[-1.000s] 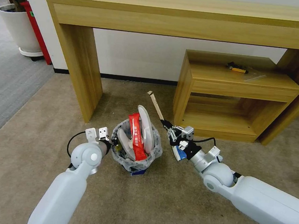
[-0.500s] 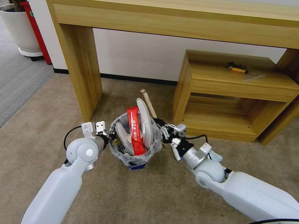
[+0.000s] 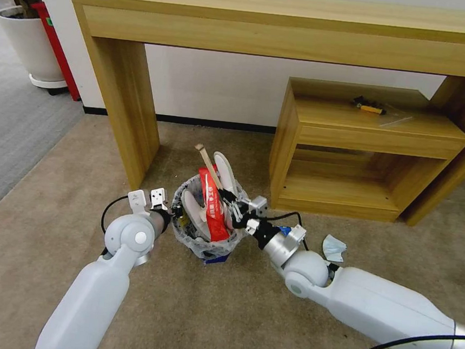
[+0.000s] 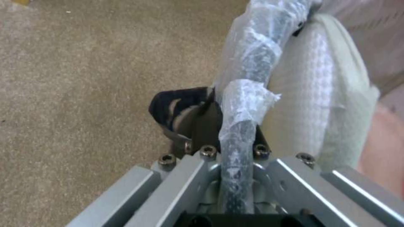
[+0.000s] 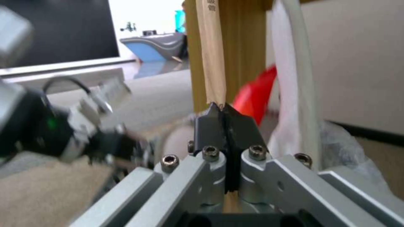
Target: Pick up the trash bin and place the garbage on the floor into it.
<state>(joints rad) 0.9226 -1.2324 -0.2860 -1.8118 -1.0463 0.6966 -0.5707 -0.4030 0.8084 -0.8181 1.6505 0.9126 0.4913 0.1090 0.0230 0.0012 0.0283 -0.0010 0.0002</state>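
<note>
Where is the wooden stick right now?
In the head view the wooden stick is pinched in the right gripper, angled up over the trash bin, beside the upright white slipper.

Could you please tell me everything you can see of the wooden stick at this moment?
The wooden stick is a thin, flat, pale strip, seemingly wood, with small dark print near its upper end. It stands tilted over the trash bin, upper end leaning toward the robot's left, beside a white slipper and a red wrapper. The right gripper has its jaws shut on its lower part.
</note>
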